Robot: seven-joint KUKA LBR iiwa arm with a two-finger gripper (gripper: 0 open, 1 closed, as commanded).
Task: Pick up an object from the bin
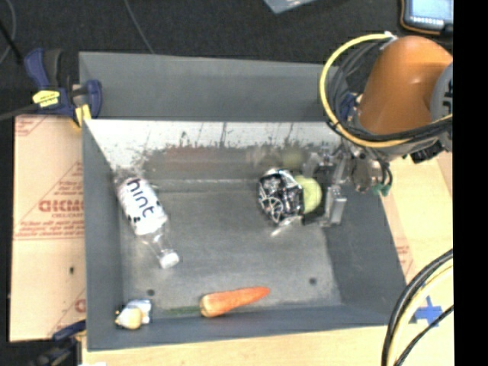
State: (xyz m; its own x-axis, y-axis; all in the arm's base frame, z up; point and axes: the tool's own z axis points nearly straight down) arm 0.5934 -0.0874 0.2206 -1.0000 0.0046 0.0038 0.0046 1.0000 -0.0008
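We log one legible word: "hint", in dark lowercase letters on the white label (142, 201) of a clear plastic bottle (146, 218). The bottle lies on its side on the floor of the grey bin (229, 90), at its left. The word runs along the bottle's length, tilted with it, reading toward the cap end.

Clear "hint" bottle (143, 210) lying left — orange carrot (234, 300) front, small white-yellow thing (133, 315) front-left corner.
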